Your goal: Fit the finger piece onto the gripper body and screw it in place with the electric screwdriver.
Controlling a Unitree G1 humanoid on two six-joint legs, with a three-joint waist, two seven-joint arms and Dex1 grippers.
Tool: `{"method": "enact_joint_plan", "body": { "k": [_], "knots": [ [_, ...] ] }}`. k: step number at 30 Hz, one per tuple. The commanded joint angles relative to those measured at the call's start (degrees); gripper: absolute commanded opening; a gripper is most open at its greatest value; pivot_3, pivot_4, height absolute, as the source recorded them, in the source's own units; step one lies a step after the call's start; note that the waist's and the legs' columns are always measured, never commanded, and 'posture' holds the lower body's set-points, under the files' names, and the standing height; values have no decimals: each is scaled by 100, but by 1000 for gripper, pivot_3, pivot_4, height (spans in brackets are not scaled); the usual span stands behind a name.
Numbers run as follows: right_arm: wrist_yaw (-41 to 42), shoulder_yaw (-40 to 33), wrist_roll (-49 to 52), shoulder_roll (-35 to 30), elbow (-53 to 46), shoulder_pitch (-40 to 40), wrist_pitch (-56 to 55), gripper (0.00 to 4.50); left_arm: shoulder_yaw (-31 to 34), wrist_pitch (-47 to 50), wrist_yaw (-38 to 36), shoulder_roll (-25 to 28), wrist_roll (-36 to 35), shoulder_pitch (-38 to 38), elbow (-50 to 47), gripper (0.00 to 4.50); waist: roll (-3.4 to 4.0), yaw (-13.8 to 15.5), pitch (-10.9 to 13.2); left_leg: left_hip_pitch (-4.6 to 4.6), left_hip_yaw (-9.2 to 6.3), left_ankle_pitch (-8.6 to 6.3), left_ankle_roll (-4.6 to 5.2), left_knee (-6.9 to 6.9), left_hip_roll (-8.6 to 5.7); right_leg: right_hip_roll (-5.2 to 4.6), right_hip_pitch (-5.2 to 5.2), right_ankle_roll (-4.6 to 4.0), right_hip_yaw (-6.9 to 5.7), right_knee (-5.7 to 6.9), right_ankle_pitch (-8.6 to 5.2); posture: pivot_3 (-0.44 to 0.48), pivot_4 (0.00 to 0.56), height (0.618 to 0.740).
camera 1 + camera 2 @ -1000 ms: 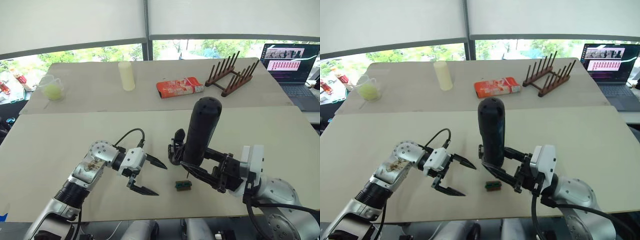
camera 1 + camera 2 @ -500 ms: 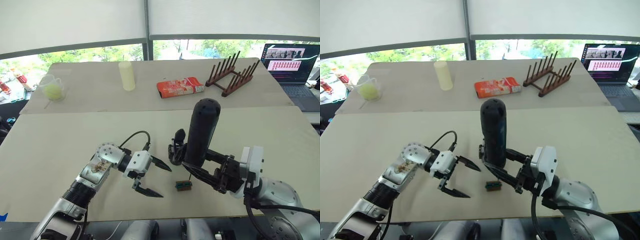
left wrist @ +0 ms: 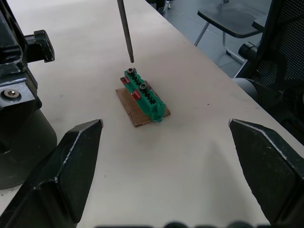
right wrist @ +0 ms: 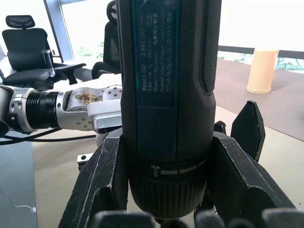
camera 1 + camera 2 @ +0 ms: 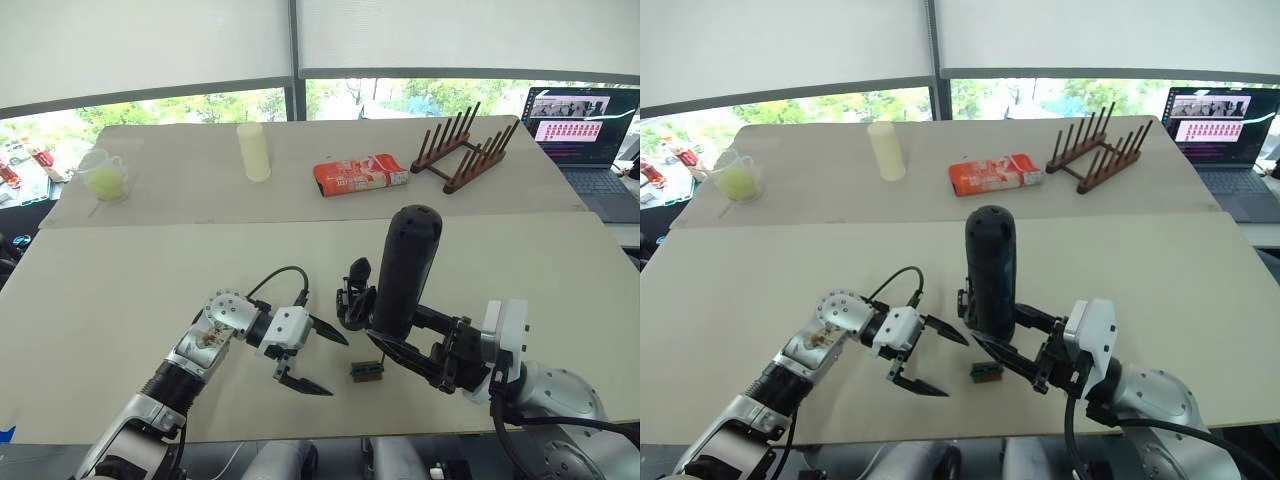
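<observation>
A broad beige table point(image 5: 120, 270) carries everything, with a second table butted behind it under a wall of windows half covered by white roller blinds, greenery showing in the strip below them. Near the table's front middle, the right gripper point(image 5: 400, 352) has its fingers clenched around the electric screwdriver point(image 5: 402, 270), which stands upright with its rounded end up and its thin bit hanging just above a small green-and-black block point(image 5: 367, 371) (the left wrist view shows the bit tip poised over one of the block's screw heads, apart from it). The gripper body point(image 5: 354, 298) sits on the table touching or just beside the screwdriver at its 9 o'clock, a pointed black finger rising from it. From the block, the left gripper point(image 5: 320, 360) lies at about 9 o'clock, its fingers released and spread wide, holding nothing, tips aimed toward the block. I cannot tell where a separate finger piece lies. On the far table, from the screwdriver's top: a red snack packet point(image 5: 360, 174) at 11 o'clock, a pale yellow cylinder point(image 5: 253, 151) further round at 10, a clear cup with yellow-green contents point(image 5: 104, 178) at the far left, a wooden dish rack point(image 5: 465, 150) at 1 o'clock, and an open laptop point(image 5: 584, 128) at the right edge.
</observation>
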Motion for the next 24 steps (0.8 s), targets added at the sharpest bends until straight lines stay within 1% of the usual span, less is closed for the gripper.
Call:
{"method": "enact_joint_plan", "body": {
  "k": [1, 13, 24],
  "knots": [
    [42, -124, 114, 14, -214, -5, -364, 1897, 2, -107, -38, -19, -17, -90, -13, 4500, 0, 0, 0, 0, 0, 0, 0, 0, 0, 0, 0, 0, 0, 0, 0, 0, 150, 740],
    [26, 13, 11, 28, -126, 35, -536, 1897, 83, -99, -81, 52, -23, -85, -5, 4500, 0, -1, 0, 0, 0, 0, 0, 0, 0, 1, -1, 1, 0, 1, 0, 0, 150, 740],
    [28, 67, -62, 26, -56, 31, -605, 1897, 67, -22, -47, -7, -44, -167, -45, 4500, 0, -2, 0, 0, 0, 0, 0, 0, 0, 2, -1, 1, 0, 1, -1, 0, 150, 740]
  ]
}}
